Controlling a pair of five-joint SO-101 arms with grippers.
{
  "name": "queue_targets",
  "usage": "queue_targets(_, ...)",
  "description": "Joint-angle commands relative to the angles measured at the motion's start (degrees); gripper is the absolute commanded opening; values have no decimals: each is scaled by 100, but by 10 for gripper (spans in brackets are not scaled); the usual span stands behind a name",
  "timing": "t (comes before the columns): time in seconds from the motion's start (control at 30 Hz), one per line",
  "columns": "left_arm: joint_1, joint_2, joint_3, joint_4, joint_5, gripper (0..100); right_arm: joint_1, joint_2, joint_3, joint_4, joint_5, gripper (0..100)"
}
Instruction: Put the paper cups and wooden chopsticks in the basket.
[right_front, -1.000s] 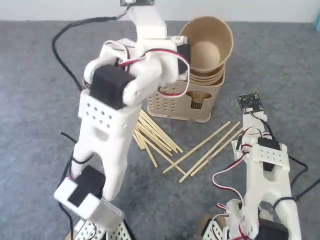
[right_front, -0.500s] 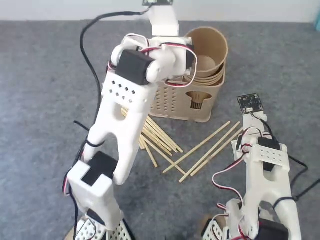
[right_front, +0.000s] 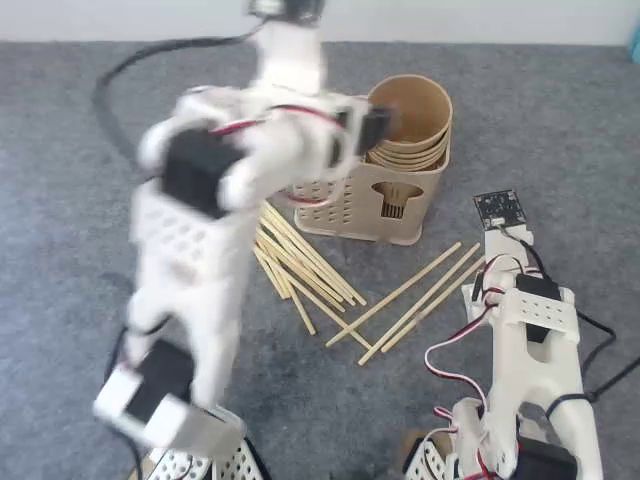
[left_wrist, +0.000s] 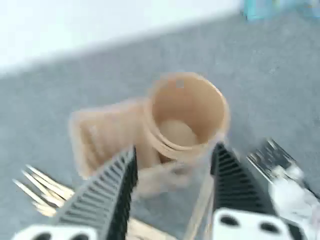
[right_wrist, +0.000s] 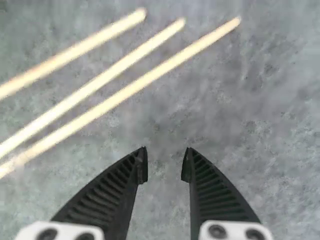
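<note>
High view: arm (right_front: 200, 240) seemingly before basket (right_front: 392, 205)

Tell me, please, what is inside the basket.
A stack of paper cups stands in one end of the basket. The left arm covers the rest, so its contents are hidden.

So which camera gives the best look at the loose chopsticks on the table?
The high view: the chopsticks lie spread out beside the basket. The right wrist view shows three of them up close; the left wrist view catches a few ends at its edge.
</note>
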Motion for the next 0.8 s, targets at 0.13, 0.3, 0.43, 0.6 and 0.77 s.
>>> queue_targets(0.13,-1996,-2127,2809,26,-475,185,-4,-1138,325,321,229,123)
queue_targets(0.3,-3095,-3385,5059,-835,-624,185,-479,-2141,791,743,598,127)
queue_targets(0.43,-3552,-4273,7090,-1943,-624,185,-1015,-2853,976,1103,1037,128)
queue_targets(0.6,-3956,-4905,9446,-3367,-615,185,-1833,-3187,941,1631,3174,205)
queue_targets(0.77,-4791,-4993,10545,-4501,-615,185,-2738,-3143,941,1640,4079,216)
